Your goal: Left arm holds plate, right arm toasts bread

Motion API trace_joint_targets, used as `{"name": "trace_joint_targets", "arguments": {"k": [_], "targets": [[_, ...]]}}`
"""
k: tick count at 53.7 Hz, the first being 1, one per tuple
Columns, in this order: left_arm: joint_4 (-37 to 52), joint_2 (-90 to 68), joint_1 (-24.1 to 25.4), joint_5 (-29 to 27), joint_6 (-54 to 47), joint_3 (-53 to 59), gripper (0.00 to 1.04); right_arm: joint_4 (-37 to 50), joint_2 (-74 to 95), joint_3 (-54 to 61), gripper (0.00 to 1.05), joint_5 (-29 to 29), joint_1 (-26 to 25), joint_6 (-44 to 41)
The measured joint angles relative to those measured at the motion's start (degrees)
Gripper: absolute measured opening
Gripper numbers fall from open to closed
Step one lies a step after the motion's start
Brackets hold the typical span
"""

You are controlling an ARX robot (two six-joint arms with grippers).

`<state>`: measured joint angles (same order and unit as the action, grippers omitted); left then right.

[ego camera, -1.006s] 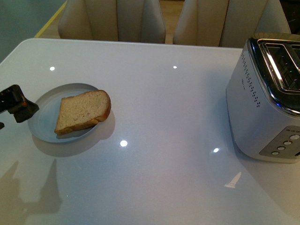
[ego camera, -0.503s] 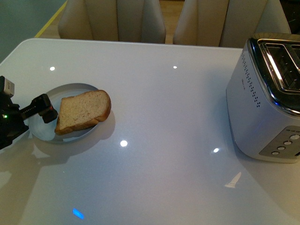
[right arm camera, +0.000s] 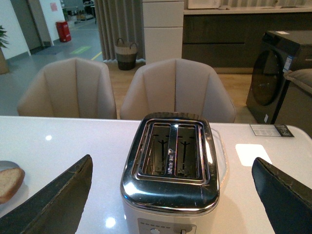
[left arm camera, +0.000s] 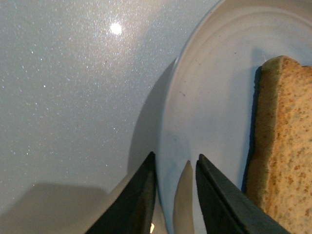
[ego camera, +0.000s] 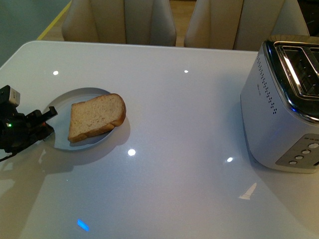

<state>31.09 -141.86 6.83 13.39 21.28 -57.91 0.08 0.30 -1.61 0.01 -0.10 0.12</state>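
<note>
A slice of brown bread (ego camera: 96, 117) lies on the pale blue-white plate (ego camera: 62, 107) at the left of the white table. My left gripper (ego camera: 45, 125) is closing on the plate's near-left rim. In the left wrist view its dark jaws stand on either side of the rim of the plate (left arm camera: 209, 97), with the bread (left arm camera: 282, 146) just beyond the left gripper (left arm camera: 175, 161). My right gripper (right arm camera: 171, 163) is open and empty, hovering above and in front of the toaster (right arm camera: 170, 195). It is out of the front view. The bread (right arm camera: 9, 183) shows at the edge of the right wrist view.
The silver two-slot toaster (ego camera: 281, 114) stands at the table's right edge, both slots (right arm camera: 169, 148) empty. Two beige chairs (ego camera: 119, 20) stand behind the far edge. Bare white tabletop (ego camera: 184, 139) lies between plate and toaster.
My left gripper moved in from the left and began closing on the plate's rim. Plate and bread have shifted a little to the right.
</note>
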Motion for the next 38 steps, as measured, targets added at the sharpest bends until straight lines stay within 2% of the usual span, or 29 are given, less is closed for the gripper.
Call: {"name": "trace_joint_targets", "arguments": {"k": [7,27,33,38], "targets": [[-0.04,1.11,0.13,2.58,2.03,2.12,0.03,0.0,0.0,0.0,0.96,-0.02,0.0,0.0],[-2.12,17.31,-1.51,7.34,5.31,16.31,0.03,0.0,0.0,0.0,0.96,0.0,0.0,0.0],[-3.45,29.55,-2.51,8.04,8.28,23.12,0.03,0.0,0.0,0.0,0.96,0.0,0.0,0.0],[-8.02,39.26,-4.04,7.13,10.34,26.45,0.03,0.0,0.0,0.0,0.96,0.0,0.0,0.0]]}}
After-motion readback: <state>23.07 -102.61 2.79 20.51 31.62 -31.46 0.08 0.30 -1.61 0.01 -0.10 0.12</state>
